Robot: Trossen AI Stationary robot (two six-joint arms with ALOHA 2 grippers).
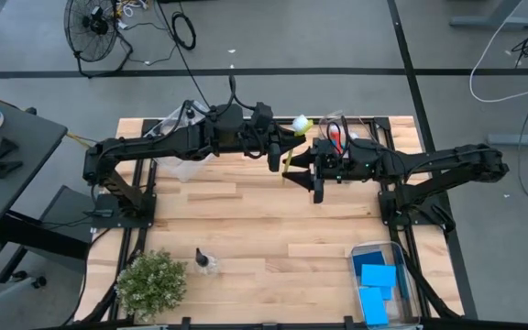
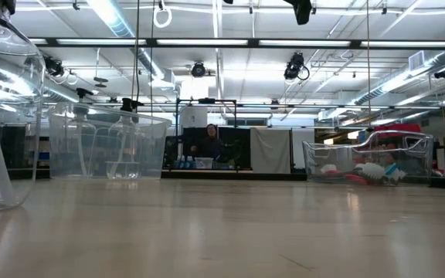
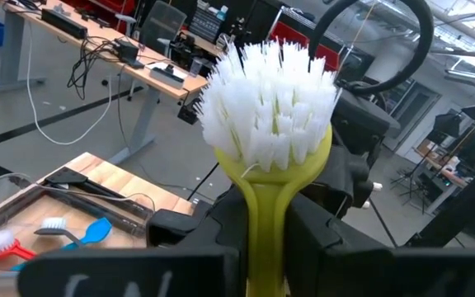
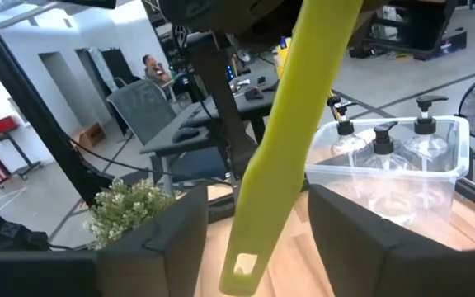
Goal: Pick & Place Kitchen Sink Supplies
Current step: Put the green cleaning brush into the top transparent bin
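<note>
Around your wooden table (image 1: 246, 229) lay a grey floor (image 1: 319, 37) crossed by dark lines, with a standing fan (image 1: 92, 23) and loose cables. Behind it, long ceiling lights (image 2: 114, 15) glowed over cluttered desks (image 3: 130, 62).

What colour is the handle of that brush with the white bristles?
Yellow-green. The brush shows best in the left wrist view, white bristles above the handle.

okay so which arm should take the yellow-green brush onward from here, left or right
Probably the right. The left gripper grips the yellow-green brush below its bristles, while the right gripper has open jaws around the handle, ready to close, beside the brush bin.
</note>
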